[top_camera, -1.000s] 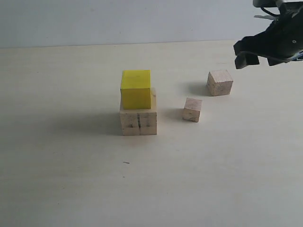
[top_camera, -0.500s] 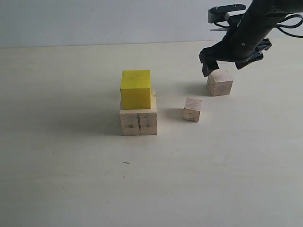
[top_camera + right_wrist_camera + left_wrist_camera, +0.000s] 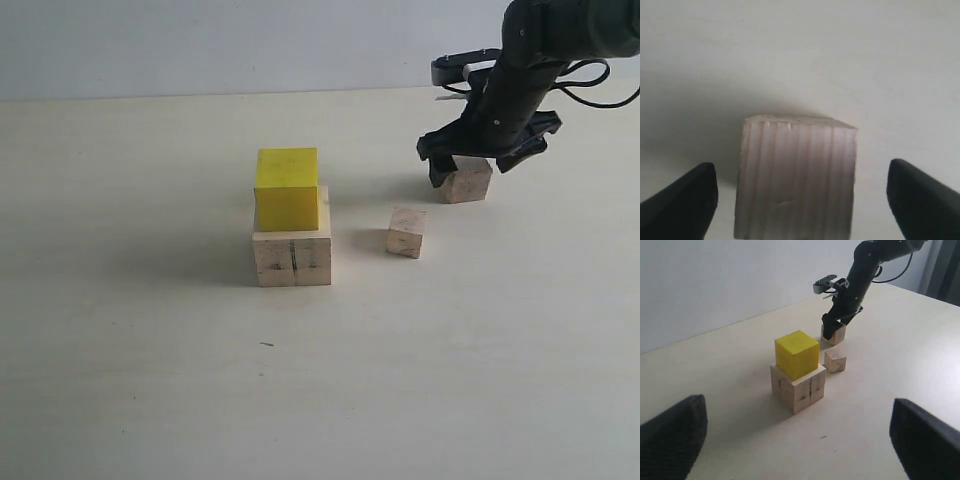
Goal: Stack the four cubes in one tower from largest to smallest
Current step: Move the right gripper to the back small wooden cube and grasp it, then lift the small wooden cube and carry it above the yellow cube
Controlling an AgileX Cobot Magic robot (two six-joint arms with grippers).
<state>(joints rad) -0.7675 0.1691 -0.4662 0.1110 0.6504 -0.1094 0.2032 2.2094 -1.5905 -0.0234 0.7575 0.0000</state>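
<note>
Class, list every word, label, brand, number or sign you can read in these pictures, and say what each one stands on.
None: no text can be read anywhere.
The yellow cube, medium wood cube and small wood cube are plain.
The large wood cube shows only a dark crack line, not writing.
The right gripper and the table show no legible marking.

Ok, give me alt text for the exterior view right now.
The open right gripper straddles the medium cube at the far right of the table, with a finger on each side. The small cube lies nearer, to its left. Further left, the yellow cube sits on the large cube.
</note>
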